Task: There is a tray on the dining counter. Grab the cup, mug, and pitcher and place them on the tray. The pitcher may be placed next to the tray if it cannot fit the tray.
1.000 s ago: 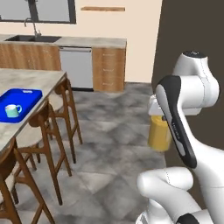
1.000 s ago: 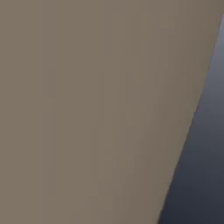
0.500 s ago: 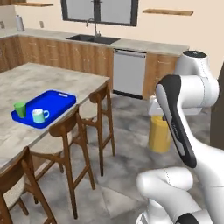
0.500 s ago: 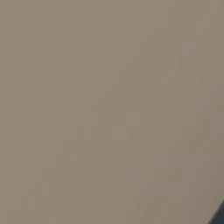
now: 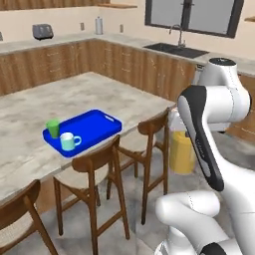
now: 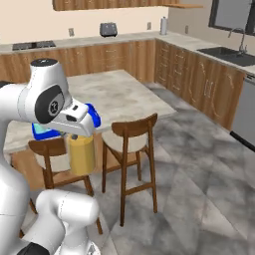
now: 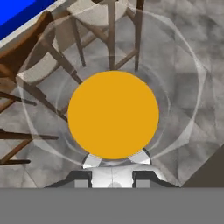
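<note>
While pitcher (image 5: 182, 152) hangs gripped, no readable labels

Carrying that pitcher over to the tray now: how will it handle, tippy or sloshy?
The pitcher looks tall, clear-walled and largely filled with orange liquid, so probably heavy and prone to slosh. Smooth glass may slip in the gripper. Beside the cup and mug, it could tip easily.

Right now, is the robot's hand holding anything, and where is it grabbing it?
Yes. The gripper holds the pitcher of orange liquid by its handle, hanging upright above the floor beside the chairs.
</note>
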